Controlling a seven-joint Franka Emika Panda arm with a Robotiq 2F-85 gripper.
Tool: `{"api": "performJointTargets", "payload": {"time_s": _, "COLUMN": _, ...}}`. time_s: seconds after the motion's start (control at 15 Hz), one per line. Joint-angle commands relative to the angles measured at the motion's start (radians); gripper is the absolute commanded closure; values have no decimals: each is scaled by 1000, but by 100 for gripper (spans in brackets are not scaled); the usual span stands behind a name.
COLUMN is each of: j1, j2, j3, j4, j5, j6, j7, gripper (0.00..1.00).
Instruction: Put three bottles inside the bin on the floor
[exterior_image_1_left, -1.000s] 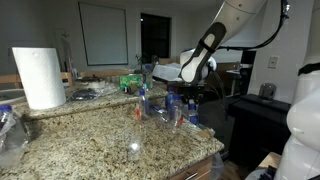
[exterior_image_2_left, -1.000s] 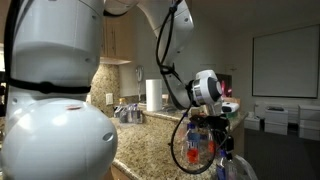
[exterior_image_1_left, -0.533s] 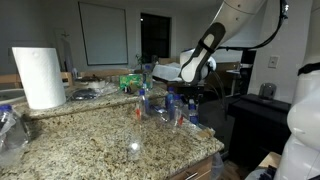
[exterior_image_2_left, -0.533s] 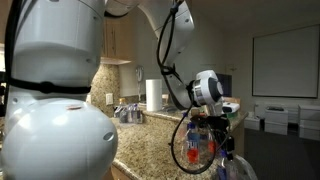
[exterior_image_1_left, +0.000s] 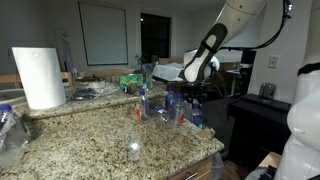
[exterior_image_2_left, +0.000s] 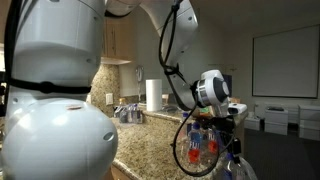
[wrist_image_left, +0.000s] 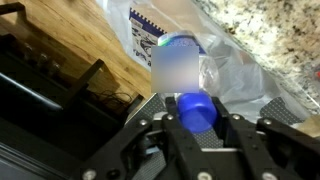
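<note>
Spreading wide under everything, the granite countertop (exterior_image_1_left: 80, 140) is glossy and speckled tan and black. On it stands a fat white paper-towel roll (exterior_image_1_left: 38, 77), a soft-looking cylinder. Clear plastic bottles (exterior_image_1_left: 141, 103) with blue labels cluster upright near the counter's far edge. The black metal gripper (wrist_image_left: 195, 128) has its jaws easing open around the smooth blue cap (wrist_image_left: 195, 110) of the held bottle (wrist_image_left: 172, 68), which hangs seemingly just past that edge, brown wood grain beneath; its label print is too blurred to read.
</note>
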Motion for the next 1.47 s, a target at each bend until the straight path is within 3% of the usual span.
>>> {"api": "performJointTargets", "payload": {"time_s": 0.0, "j1": 6, "j2": 5, "j3": -4, "j4": -18, "j5": -39, "j6": 8, "j7": 55, "gripper": 33}}
{"api": "performJointTargets", "payload": {"time_s": 0.27, "j1": 4, "j2": -1, "j3": -5, "j4": -14, "j5": -34, "j6": 7, "j7": 59, "gripper": 8}}
{"api": "performJointTargets", "payload": {"time_s": 0.4, "j1": 3, "j2": -10, "j3": 0, "j4": -12, "j5": -19, "j6": 6, "j7": 49, "gripper": 0}}
{"api": "performJointTargets", "payload": {"time_s": 0.73, "j1": 12, "j2": -28, "j3": 39, "j4": 18, "j5": 45, "j6": 11, "j7": -1, "gripper": 0}}
{"api": "performJointTargets", "payload": {"time_s": 1.0, "j1": 29, "j2": -15, "j3": 86, "j4": 128, "j5": 98, "j6": 19, "j7": -32, "gripper": 0}}
{"api": "performJointTargets", "payload": {"time_s": 1.4, "j1": 27, "j2": -8, "j3": 138, "j4": 272, "j5": 319, "j6": 3, "j7": -195, "gripper": 0}}
